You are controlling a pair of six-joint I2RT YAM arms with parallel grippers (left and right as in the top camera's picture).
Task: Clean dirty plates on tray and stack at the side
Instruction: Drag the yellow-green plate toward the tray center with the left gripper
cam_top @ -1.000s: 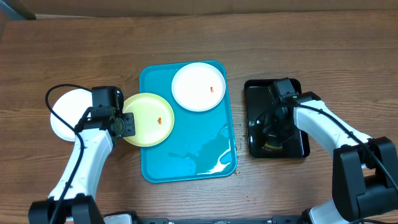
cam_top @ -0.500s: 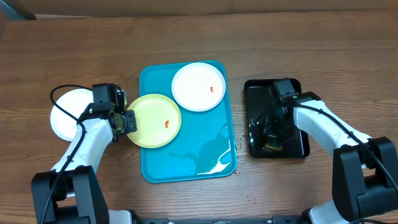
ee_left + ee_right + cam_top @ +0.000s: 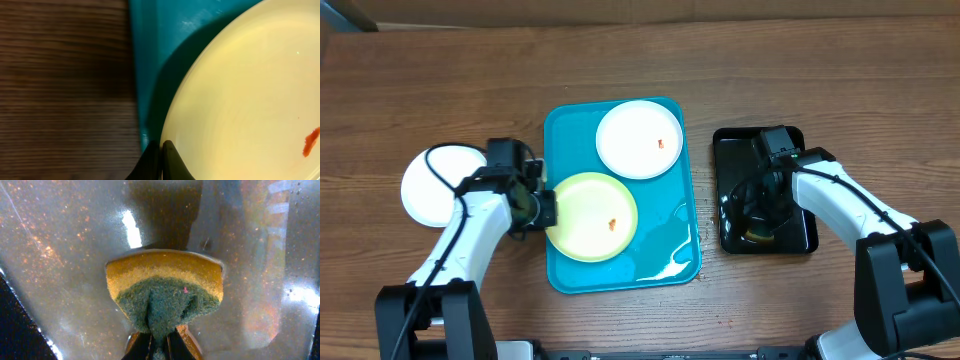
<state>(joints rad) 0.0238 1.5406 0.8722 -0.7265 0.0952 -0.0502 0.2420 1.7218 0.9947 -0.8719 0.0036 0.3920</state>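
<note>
A pale yellow-green plate point(image 3: 591, 216) with a small orange smear lies in the front left of the turquoise tray point(image 3: 567, 125). My left gripper point(image 3: 544, 208) is shut on its left rim; in the left wrist view the closed fingertips point(image 3: 161, 148) pinch the plate's edge point(image 3: 250, 90) over the tray point(image 3: 150, 55). A white plate point(image 3: 638, 139) with an orange smear sits at the tray's back. Another white plate point(image 3: 428, 185) lies on the table at the left. My right gripper point(image 3: 760, 222) is shut on a yellow-and-green sponge point(image 3: 165, 292) over the black tray.
The glossy black tray point(image 3: 798, 222) stands right of the turquoise one, its wet bottom point(image 3: 60, 255) filling the right wrist view. A shiny wet patch point(image 3: 665, 245) covers the turquoise tray's front right. Bare wooden table point(image 3: 470, 70) surrounds everything.
My left gripper closed on the yellow-green plate's rim and moved right and slightly toward the front, carrying the plate from over the tray's left edge into the tray. The right arm stayed still.
</note>
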